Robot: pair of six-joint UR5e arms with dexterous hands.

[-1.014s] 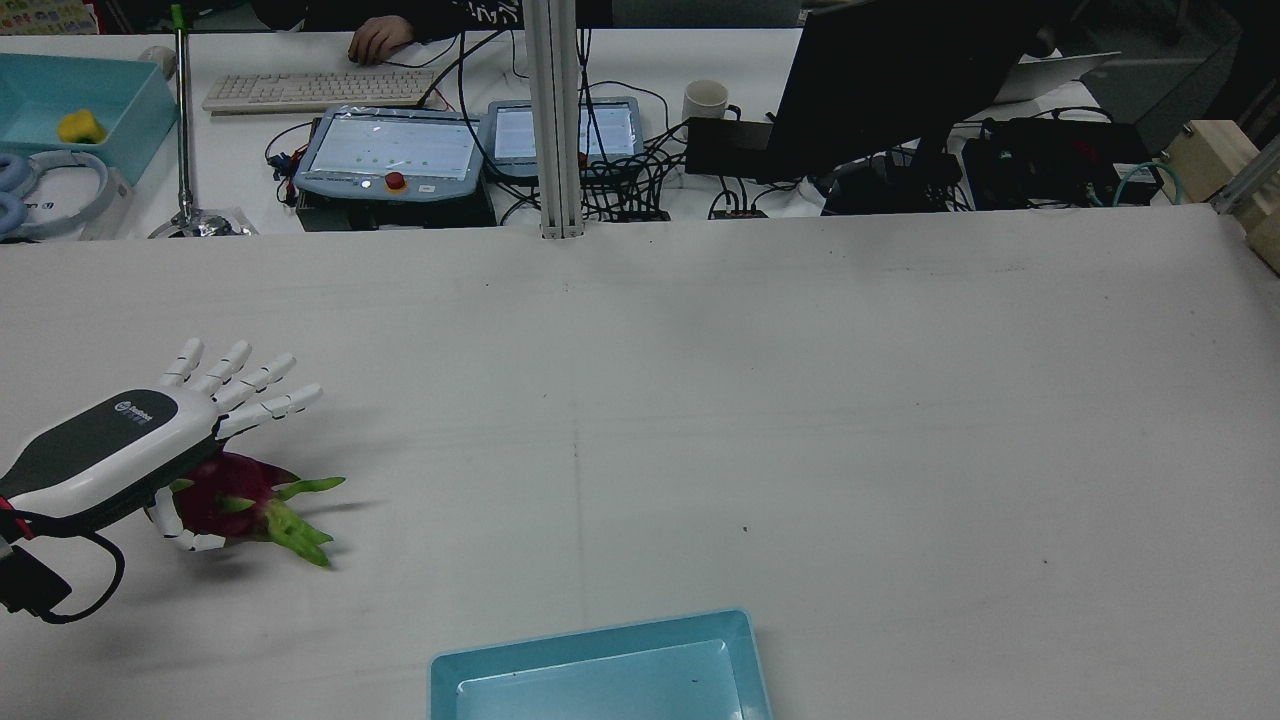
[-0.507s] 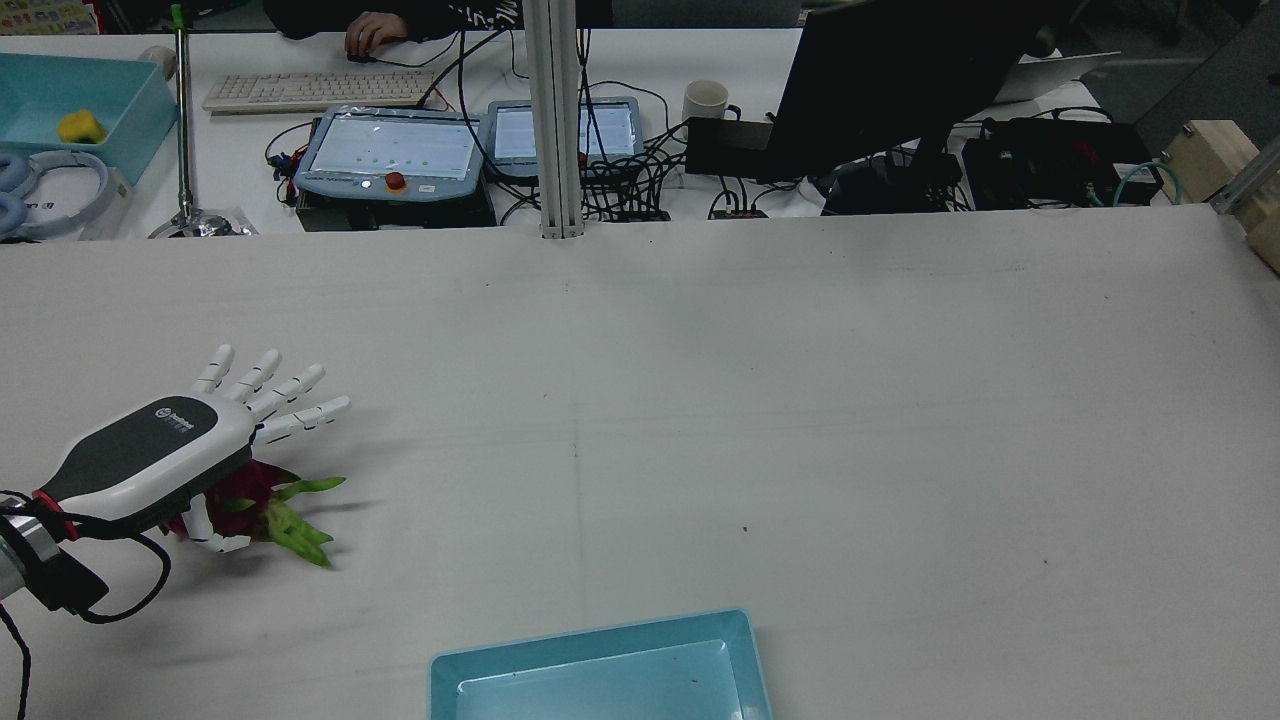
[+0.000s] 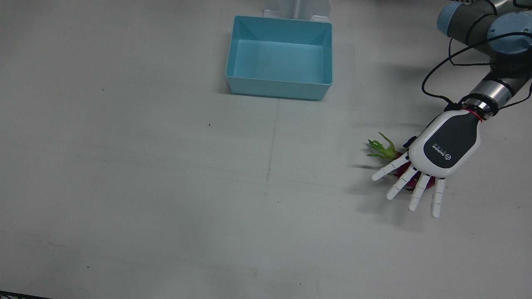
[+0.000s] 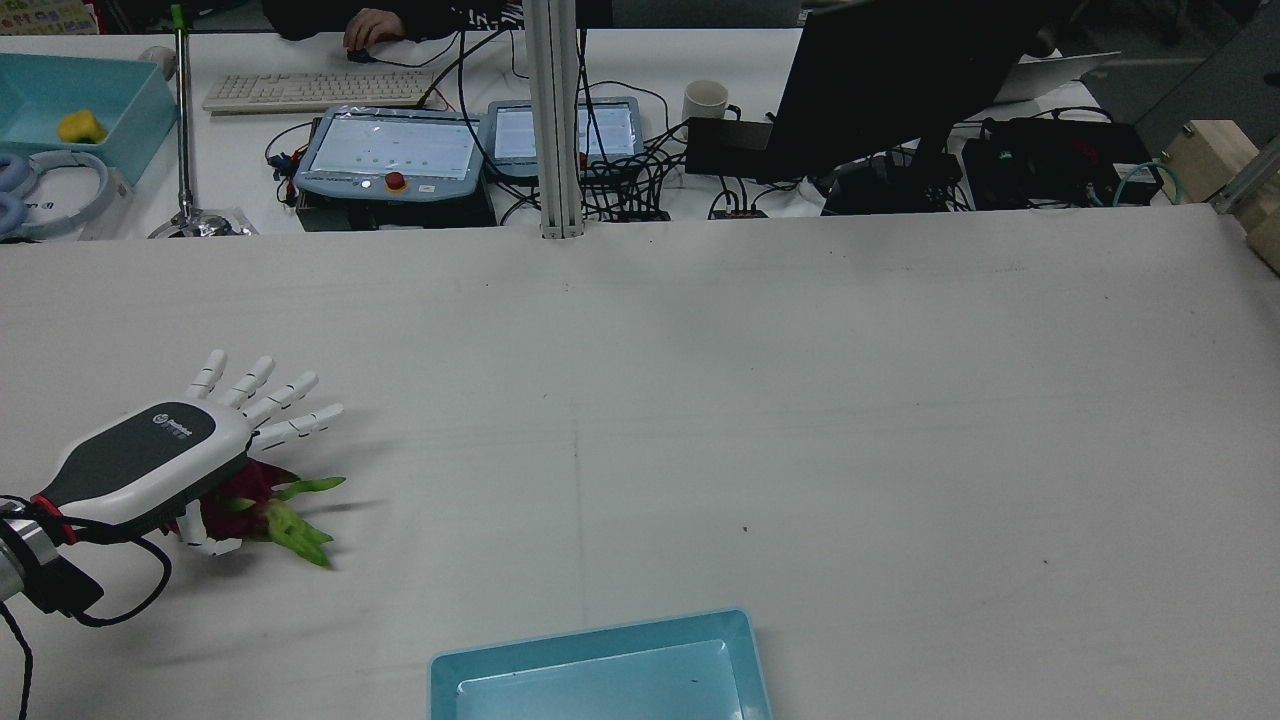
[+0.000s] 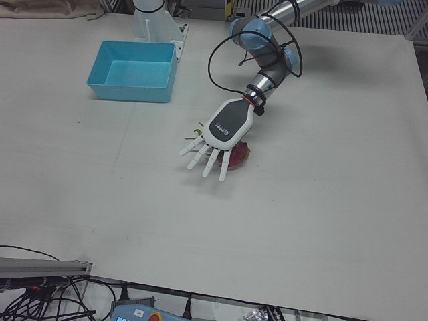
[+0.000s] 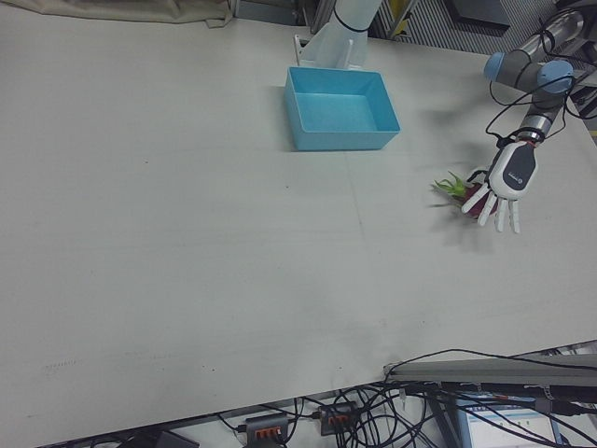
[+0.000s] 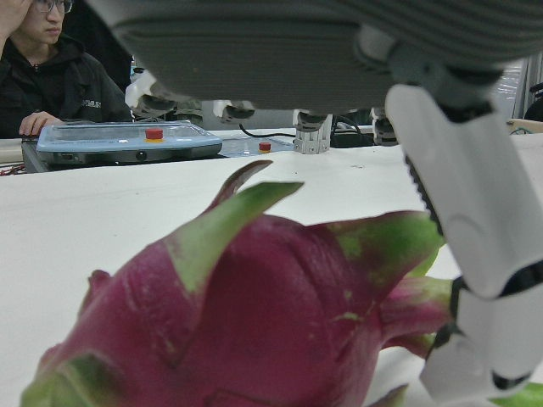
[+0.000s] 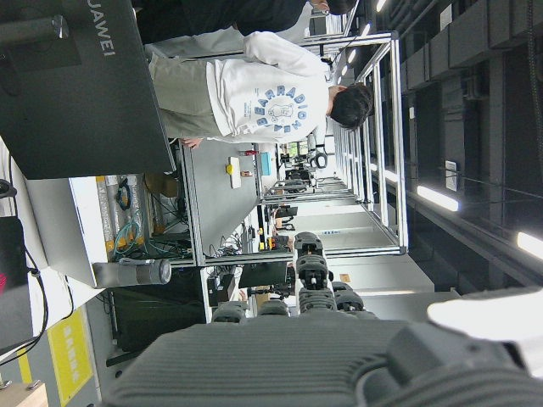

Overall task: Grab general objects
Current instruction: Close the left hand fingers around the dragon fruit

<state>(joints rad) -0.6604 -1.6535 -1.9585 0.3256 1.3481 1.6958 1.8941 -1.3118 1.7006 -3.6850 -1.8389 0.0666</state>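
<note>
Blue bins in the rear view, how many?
2. One bin sits at the near edge of the work table, empty as far as shown. Another bin is on the operators' desk, far left, holding a yellow object.

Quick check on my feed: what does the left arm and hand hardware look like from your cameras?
The left hand has a white shell with a dark grey back panel bearing a small white logo, and white segmented fingers. A red ring sits at the silver wrist. The arm is grey with light blue joint caps, and a black cable loops alongside.
</note>
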